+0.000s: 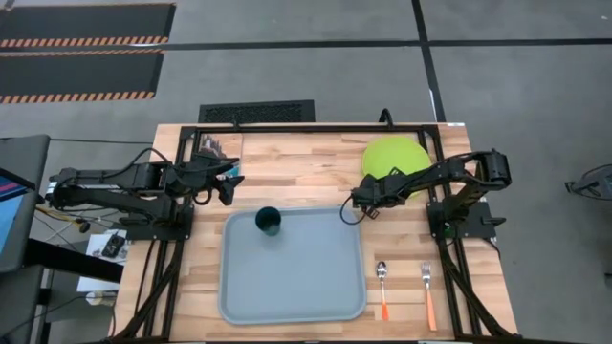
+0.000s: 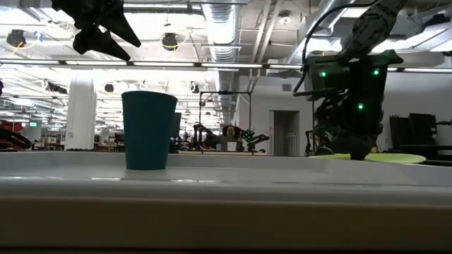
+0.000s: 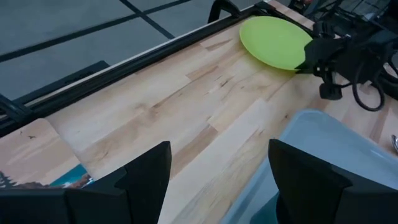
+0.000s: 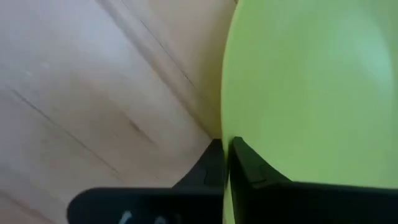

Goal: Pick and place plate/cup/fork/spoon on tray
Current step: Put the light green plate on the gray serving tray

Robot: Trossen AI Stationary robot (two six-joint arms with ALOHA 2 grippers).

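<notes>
**Right gripper pinching the plate's rim; cup already on the tray**

The right gripper (image 1: 366, 198) sits at the near-left edge of the plate (image 1: 397, 156), which lies on the table just beyond the tray's (image 1: 293, 296) far right corner. In the right wrist view one finger lies over the rim and one under it, drawn together on the thin edge: the plate (image 4: 311, 87) is held by its lip.

To do this step well, judged from the pictures: lift only enough to clear the tray's raised rim, keep the plate level so that it does not pivot in the narrow pinch, carry it to the bare middle of the tray, clear of the cup (image 1: 269, 221), and let go once it lies flat.

The left gripper (image 1: 229, 183) hangs above the table by the tray's far left corner, fingers (image 3: 146, 180) spread wide and empty.

Count: one plate; one cup, upright in the tray's far left part; one spoon (image 1: 382, 289) and one fork (image 1: 428, 294), side by side on the table to the right of the tray; one tray.
</notes>
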